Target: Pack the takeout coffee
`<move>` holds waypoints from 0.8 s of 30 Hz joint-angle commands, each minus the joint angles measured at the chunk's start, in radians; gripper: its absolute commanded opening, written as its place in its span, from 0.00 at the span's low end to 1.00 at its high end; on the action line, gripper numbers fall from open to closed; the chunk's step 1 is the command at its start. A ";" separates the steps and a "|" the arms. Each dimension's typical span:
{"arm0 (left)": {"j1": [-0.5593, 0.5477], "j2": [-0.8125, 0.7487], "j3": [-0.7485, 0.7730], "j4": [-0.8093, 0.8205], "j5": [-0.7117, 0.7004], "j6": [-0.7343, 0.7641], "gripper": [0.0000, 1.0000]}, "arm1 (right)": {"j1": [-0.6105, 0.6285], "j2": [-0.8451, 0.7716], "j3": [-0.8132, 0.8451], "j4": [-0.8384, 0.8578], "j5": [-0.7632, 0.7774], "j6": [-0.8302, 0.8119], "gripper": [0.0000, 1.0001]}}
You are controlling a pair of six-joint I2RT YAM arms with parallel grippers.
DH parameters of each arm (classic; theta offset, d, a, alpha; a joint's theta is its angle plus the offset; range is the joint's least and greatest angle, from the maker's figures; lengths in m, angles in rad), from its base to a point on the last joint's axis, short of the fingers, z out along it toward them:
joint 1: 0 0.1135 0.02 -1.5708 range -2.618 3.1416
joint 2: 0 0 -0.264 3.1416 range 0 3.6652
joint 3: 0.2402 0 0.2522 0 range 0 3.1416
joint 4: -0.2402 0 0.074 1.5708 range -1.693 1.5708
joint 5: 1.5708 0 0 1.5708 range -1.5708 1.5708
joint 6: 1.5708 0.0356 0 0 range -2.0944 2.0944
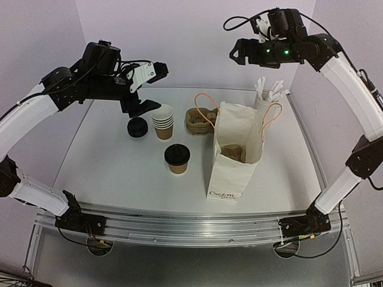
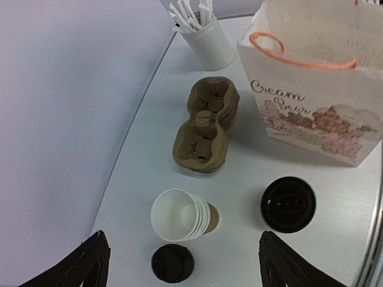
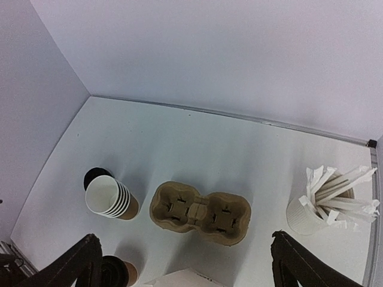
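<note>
The black-lidded brown paper coffee cup (image 1: pixel 177 158) stands upright near the white paper bag (image 1: pixel 230 164). I see my left gripper (image 1: pixel 143 109) spread wide, empty; my right gripper (image 1: pixel 237 55) likewise.

A white paper bag (image 1: pixel 230 170), fitted with orange handles (image 1: pixel 205 106) and printed with script lettering, is seen standing open and upright on the white bench (image 1: pixel 102 167). A brown shape is glimpsed inside it, too shadowed to be identified. Just behind the bag's left side, a stack of brown moulded-pulp cup carriers (image 1: pixel 196 122) is laid flat. A stack of lidless brown cups (image 1: pixel 163 121) is set upright to the left of the carriers, with a stack of black lids (image 1: pixel 137 127) just beside it. A white holder (image 3: pixel 305 216) filled with paper-wrapped sticks is placed by the bag's far right corner.
</note>
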 commanded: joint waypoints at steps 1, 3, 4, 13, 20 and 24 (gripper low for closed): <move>-0.020 0.027 0.041 -0.109 0.234 -0.290 0.81 | -0.003 -0.074 -0.056 0.018 0.079 0.173 0.93; -0.023 0.050 0.021 -0.106 0.280 -0.325 0.75 | -0.006 -0.087 -0.078 0.017 0.095 0.197 0.93; -0.025 0.063 0.002 -0.096 0.287 -0.341 0.74 | -0.010 -0.092 -0.089 0.016 0.105 0.212 0.93; -0.111 0.151 -0.200 0.211 0.062 -0.364 0.72 | -0.121 -0.120 -0.298 -0.025 0.076 0.341 0.91; -0.148 0.210 -0.269 0.314 0.061 -0.413 0.66 | -0.135 -0.101 -0.379 -0.044 0.049 0.325 0.92; -0.153 0.219 -0.286 0.312 0.055 -0.432 0.57 | -0.141 -0.128 -0.418 -0.044 0.045 0.323 0.92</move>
